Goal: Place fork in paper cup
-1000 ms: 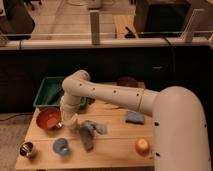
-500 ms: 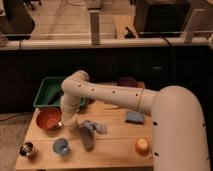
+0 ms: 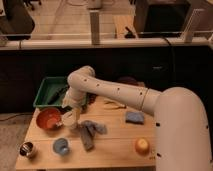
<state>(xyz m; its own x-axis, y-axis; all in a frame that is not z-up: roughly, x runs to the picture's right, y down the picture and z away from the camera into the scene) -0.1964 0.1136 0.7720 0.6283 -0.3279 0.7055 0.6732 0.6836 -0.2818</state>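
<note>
A big white robot arm [image 3: 120, 92] reaches from the right side across a light wooden table [image 3: 115, 145]. Its gripper [image 3: 71, 111] hangs down at the end of the arm, right over the plain white round paper cup [image 3: 69, 119]. Most of the cup shows, just below the gripper. I cannot tell if the claw is apart or together, because that spot is too blurry.

The small thin metal fork cannot be made out; it may be hidden by the gripper or down by the cup, but the view is too poor to say.

Just to the left of the paper cup sits a round orange bowl [image 3: 48, 118], very close to it. Behind them, at the back left of the table, is a green plastic bin [image 3: 49, 91] with dark things inside. Just to the right of the cup lies a crumpled grey-blue cloth [image 3: 90, 131]. In front of the cup, nearer the table's front edge, stands a small light blue cup [image 3: 61, 146]. At the front left corner is a shiny metal cup [image 3: 28, 148].

Further right lies a blue sponge-like block [image 3: 134, 117]. A round orange fruit [image 3: 142, 145] sits near the front right. A pale yellowish utensil [image 3: 114, 104] lies near the middle back, under the arm.
</note>
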